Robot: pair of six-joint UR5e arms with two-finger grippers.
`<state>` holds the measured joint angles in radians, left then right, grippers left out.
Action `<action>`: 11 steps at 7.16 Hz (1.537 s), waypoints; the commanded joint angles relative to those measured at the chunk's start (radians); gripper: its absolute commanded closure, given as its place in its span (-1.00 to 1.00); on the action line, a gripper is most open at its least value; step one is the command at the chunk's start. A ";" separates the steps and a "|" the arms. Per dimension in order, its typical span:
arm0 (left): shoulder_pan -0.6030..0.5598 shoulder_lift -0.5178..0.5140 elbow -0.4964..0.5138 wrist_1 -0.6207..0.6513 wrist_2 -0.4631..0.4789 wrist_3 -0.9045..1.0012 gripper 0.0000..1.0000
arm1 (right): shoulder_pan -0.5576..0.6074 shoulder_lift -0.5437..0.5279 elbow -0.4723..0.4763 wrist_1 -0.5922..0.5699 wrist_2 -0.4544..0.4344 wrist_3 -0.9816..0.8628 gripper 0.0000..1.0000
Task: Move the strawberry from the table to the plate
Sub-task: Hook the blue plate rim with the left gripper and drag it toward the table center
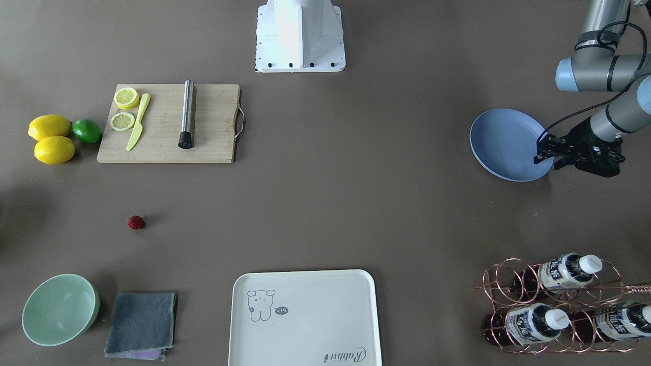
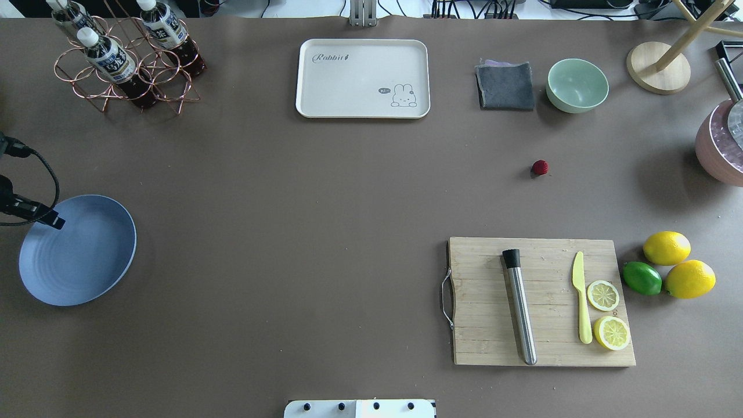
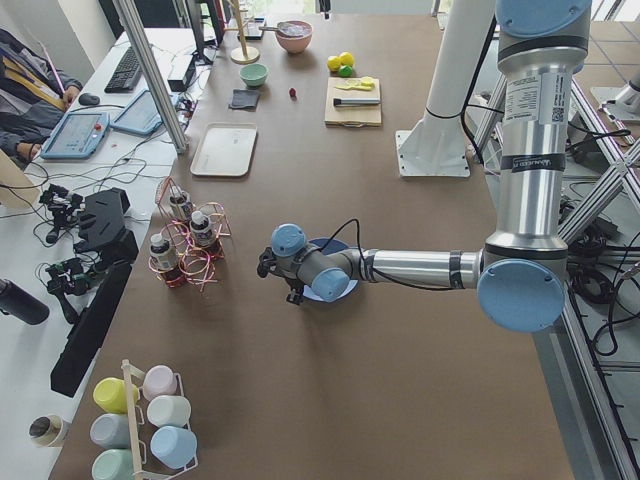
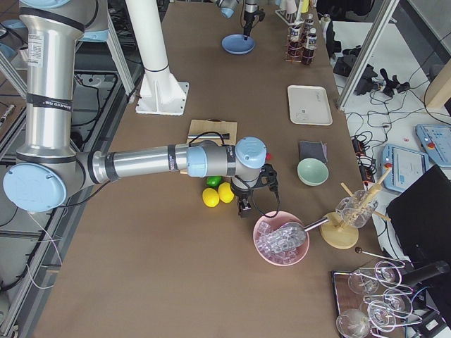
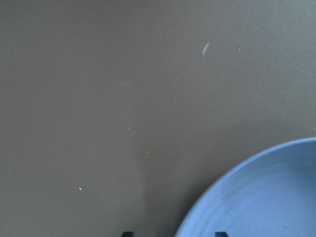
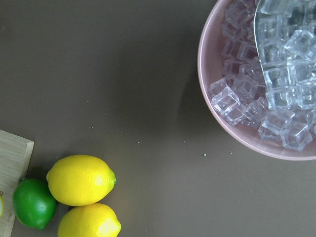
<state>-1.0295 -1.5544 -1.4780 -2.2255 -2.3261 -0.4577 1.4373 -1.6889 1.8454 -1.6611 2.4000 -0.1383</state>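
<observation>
The strawberry (image 1: 136,222) is a tiny dark-red berry lying alone on the brown table (image 1: 346,203), between the cutting board and the mint bowl; the overhead view shows the strawberry (image 2: 540,168) on the right half. The blue plate (image 1: 506,145) sits far across the table and has nothing on it. My left gripper (image 1: 543,151) is closing on the plate's rim (image 5: 256,192), which is between its fingers. My right gripper (image 4: 245,205) hangs over bare table next to the lemons; I cannot tell whether it is open or shut.
A wooden cutting board (image 2: 540,302) carries a steel muddler, a yellow knife and lemon slices. Two lemons and a lime (image 2: 641,277) lie beside it. A pink bowl of ice (image 6: 266,79), a mint bowl (image 2: 577,85), a grey cloth, a cream tray (image 2: 363,78) and a bottle rack (image 2: 122,58) line the far side.
</observation>
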 commanded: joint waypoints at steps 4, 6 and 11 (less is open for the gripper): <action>-0.027 0.005 -0.002 -0.066 -0.068 0.002 1.00 | 0.000 -0.003 0.015 0.000 0.002 0.002 -1.00; -0.099 -0.013 -0.027 -0.062 -0.226 -0.015 1.00 | 0.000 -0.005 0.018 -0.002 0.002 0.002 -1.00; 0.099 -0.269 -0.157 -0.060 -0.210 -0.580 1.00 | 0.000 -0.003 0.020 0.000 0.002 0.003 -1.00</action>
<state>-1.0091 -1.7347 -1.6230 -2.2865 -2.5594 -0.9085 1.4374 -1.6931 1.8653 -1.6618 2.4024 -0.1350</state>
